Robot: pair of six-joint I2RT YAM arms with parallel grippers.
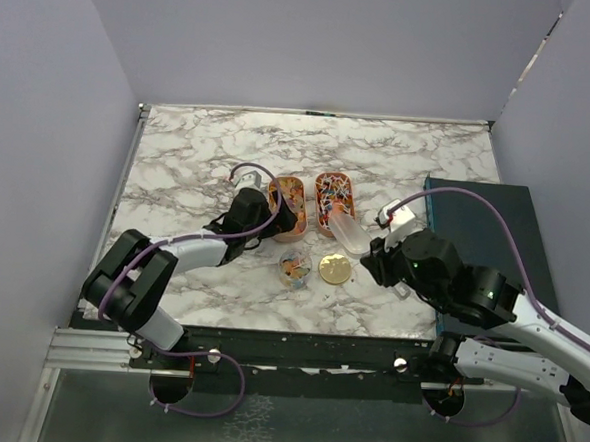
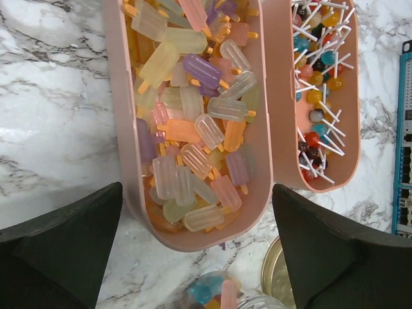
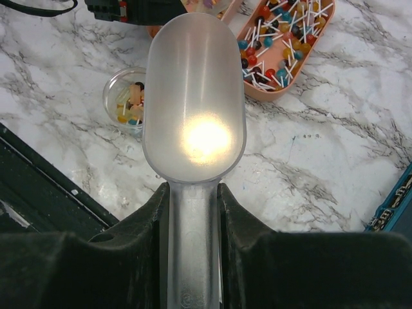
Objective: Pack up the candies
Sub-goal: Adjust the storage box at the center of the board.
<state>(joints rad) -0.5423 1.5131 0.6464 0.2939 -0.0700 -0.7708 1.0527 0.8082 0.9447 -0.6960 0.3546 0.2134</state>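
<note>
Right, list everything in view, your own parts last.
table: one, white-grey marble, under everything
left tray: one, pink-orange oval, mid-table
popsicle candies: many, pastel mix, in left tray
right tray: one, pink-orange oval, beside left tray
lollipop candies: many, mixed colours, in right tray
jar: one, clear, few candies inside, near the trays
lid: one, gold, beside jar
scoop: one, clear, empty, in right fingers
box: one, dark teal, table's right side
left fingers: two, black, open, at left tray's end
right fingers: two, black, shut on scoop handle
</note>
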